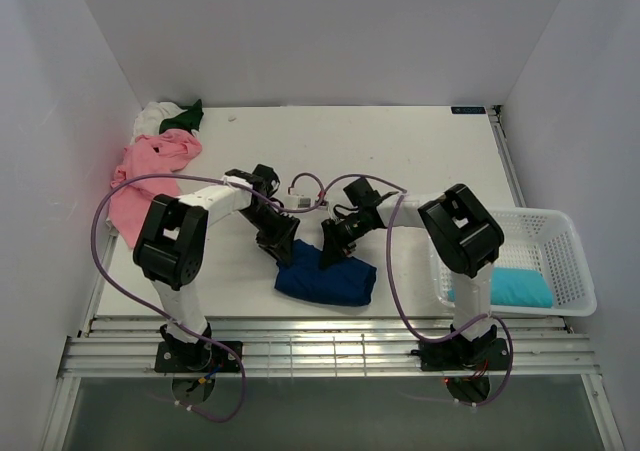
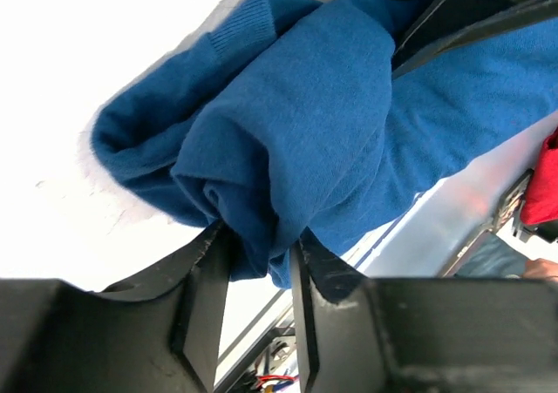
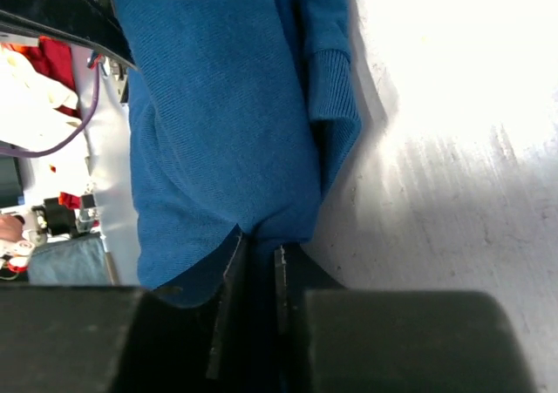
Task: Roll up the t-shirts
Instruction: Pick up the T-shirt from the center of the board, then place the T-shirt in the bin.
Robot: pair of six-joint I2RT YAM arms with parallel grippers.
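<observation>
Left arm (image 1: pixel 172 239) and right arm (image 1: pixel 462 233) alike: black boxy joint housings, white links between. Purple cables (image 1: pixel 96 241) looped from wrists down to black bases (image 1: pixel 197 356). Left gripper (image 2: pixel 257 262) matte black, flat angular fingers (image 2: pixel 205 288).

dark blue t-shirt (image 1: pixel 335 281), pink t-shirt (image 1: pixel 150 166), white basket (image 1: pixel 572 259)

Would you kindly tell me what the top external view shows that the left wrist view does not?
Only the top external view shows the pink t-shirt and dark green t-shirt at the far-left corner, and the white basket holding a teal t-shirt. Only the left wrist view shows the left gripper close up, jaws opening around a fold. Both show the dark blue t-shirt on the table.
</observation>
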